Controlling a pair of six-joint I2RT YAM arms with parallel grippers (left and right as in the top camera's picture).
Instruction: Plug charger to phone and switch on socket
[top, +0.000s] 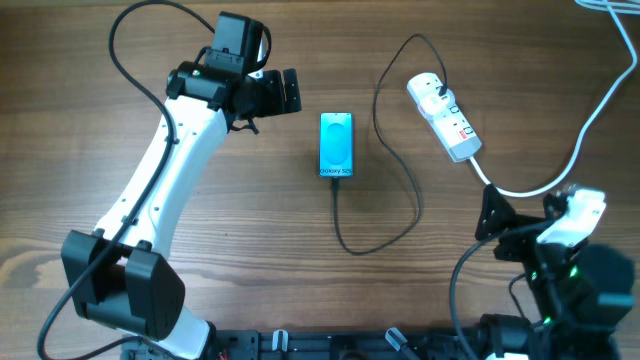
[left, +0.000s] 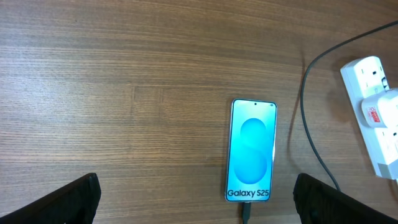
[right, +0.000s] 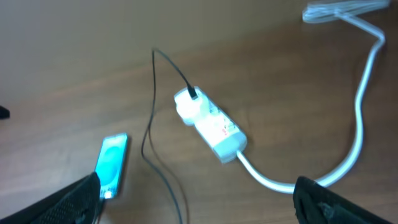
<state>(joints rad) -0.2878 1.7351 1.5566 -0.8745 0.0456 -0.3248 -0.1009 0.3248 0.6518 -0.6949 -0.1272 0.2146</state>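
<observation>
Phone (top: 336, 145) wired up mid-table (top: 250, 220), both arms standing off.
And the charger (top: 336, 215) looks seated in the phone's near short edge, looping out towards the right edge and up to the socket (top: 447, 118) at the far right corner. So the plug-in reads as done and the switch is what's left; whether it's on, I can't tell. Left end effector (top: 293, 92) hovers beside the phone on the far-left side, fingers wide apart, gripping nothing, probably placed to steady the handset. Right end effector (top: 492, 218) is moving by the near right corner, fingers also spread, closest to the socket and best placed for the press.
</observation>
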